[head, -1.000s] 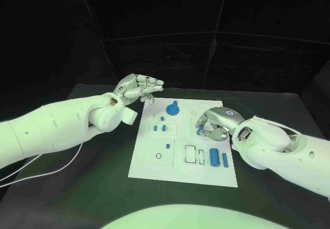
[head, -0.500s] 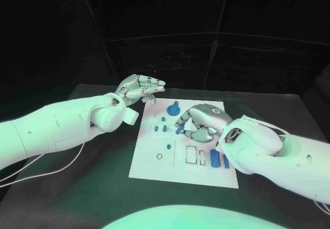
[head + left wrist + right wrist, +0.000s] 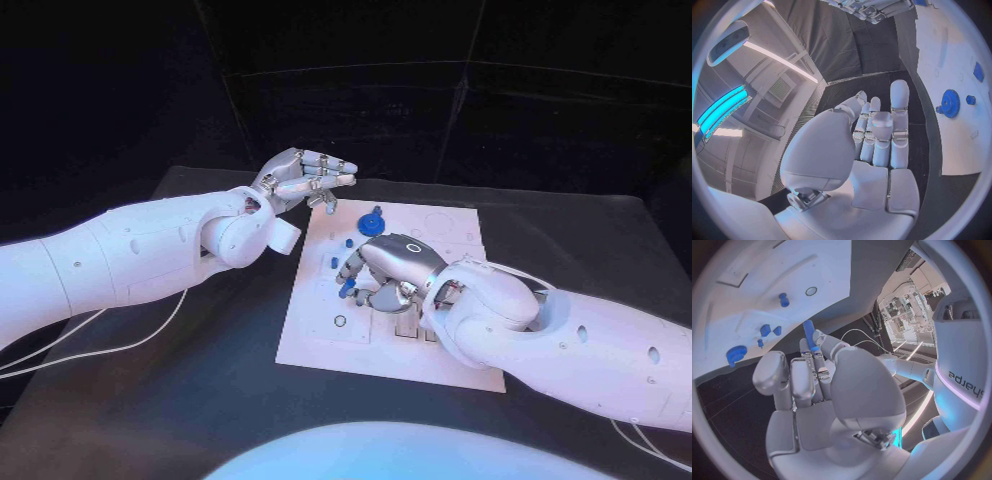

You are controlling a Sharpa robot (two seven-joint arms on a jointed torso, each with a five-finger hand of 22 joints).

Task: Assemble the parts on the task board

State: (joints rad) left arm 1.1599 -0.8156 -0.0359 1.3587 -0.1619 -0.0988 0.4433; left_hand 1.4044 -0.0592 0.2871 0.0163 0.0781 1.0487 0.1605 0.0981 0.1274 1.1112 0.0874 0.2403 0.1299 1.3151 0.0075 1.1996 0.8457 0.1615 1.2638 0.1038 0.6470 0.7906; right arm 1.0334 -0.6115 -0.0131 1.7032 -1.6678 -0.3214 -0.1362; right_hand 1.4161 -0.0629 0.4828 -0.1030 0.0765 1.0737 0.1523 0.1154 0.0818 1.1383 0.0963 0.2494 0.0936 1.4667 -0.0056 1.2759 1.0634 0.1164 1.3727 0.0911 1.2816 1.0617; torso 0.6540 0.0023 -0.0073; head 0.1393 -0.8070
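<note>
My right hand [image 3: 392, 272] hovers low over the board [image 3: 447, 225], fingers curled round a slim blue peg [image 3: 809, 333]. My left hand [image 3: 300, 180] is raised beyond the board's far left corner, fingers loosely apart, holding nothing. A blue gear [image 3: 372, 224] stands on the board's far part.

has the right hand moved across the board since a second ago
Yes. The right hand has moved from the right side of the task board toward its left side, holding a blue part; the gear stayed in place.
</note>
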